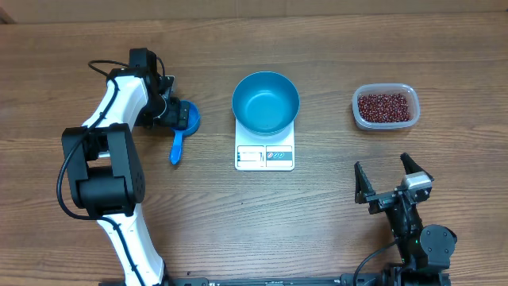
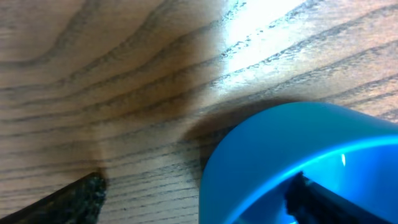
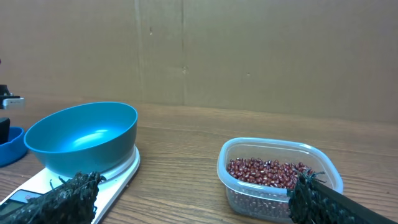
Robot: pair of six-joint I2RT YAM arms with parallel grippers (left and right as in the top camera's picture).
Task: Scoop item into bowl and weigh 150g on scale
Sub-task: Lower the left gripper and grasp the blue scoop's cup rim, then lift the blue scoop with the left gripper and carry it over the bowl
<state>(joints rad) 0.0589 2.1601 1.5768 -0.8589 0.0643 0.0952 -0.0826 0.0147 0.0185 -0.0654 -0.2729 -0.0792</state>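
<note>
One bowl (image 1: 265, 102), one scale (image 1: 264, 156), one tub (image 1: 356, 111), one scoop (image 1: 178, 146) and two arms are on the wooden table (image 1: 317, 222).

The blue bowl sits on the white scale at the centre of the overhead frame and has nothing in it. The clear tub at upper right holds all the beans (image 1: 386, 106), a shallow red-brown layer. The scoop lies left of the scale, with its cup toward the top of the frame and its handle pointing down.

The left arm rises from the lower left edge, folds at mid-left and bends right at the wrist. This puts the left gripper (image 1: 173, 111) at the scoop's cup. Its jaws are wide (one finger (image 2: 71, 200) stands clear outside the cup wall, the other shows dark inside it), and it holds nothing.

The right gripper (image 1: 386, 176) hangs at lower right, below the tub. It is spread fully and empty, facing the tub and bowl.
</note>
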